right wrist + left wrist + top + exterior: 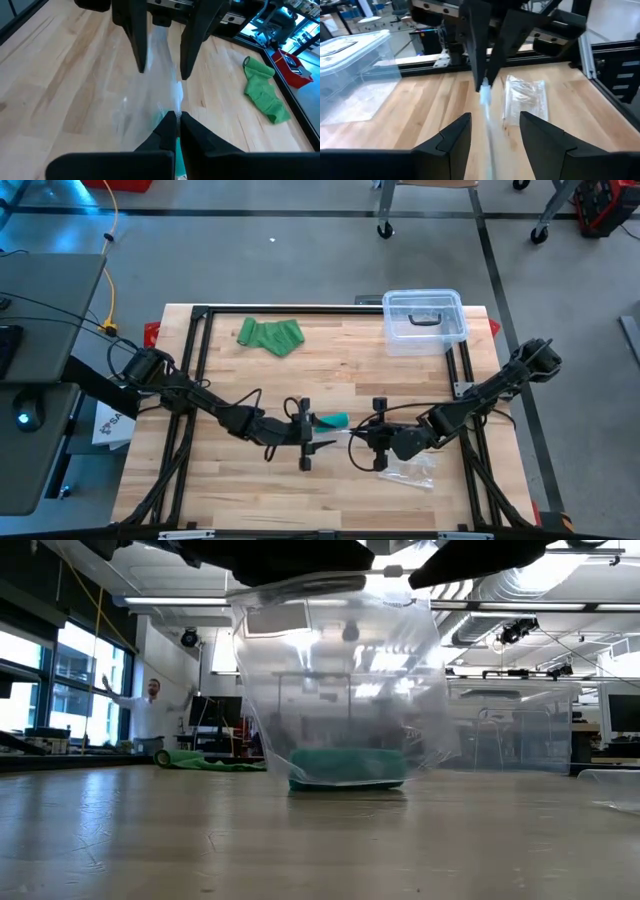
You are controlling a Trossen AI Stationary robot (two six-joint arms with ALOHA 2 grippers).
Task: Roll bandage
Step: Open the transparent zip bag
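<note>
My right gripper (177,117) is pinched shut on the top edge of a clear bag (340,680). My left gripper (495,132) faces it with fingers (452,137) apart, the film running between them. The teal bandage (348,767) sits in the bag's bottom, resting on the table (250,490) mid-way between my arms. I judge it light, soft and squashy, the film slippery; best gripped across the roll's sides.

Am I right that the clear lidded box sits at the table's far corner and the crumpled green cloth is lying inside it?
Not quite. The clear lidded box is at the far corner, but the green cloth lies outside it, apart from it on the bare wooden table. The high view shows this.
</note>
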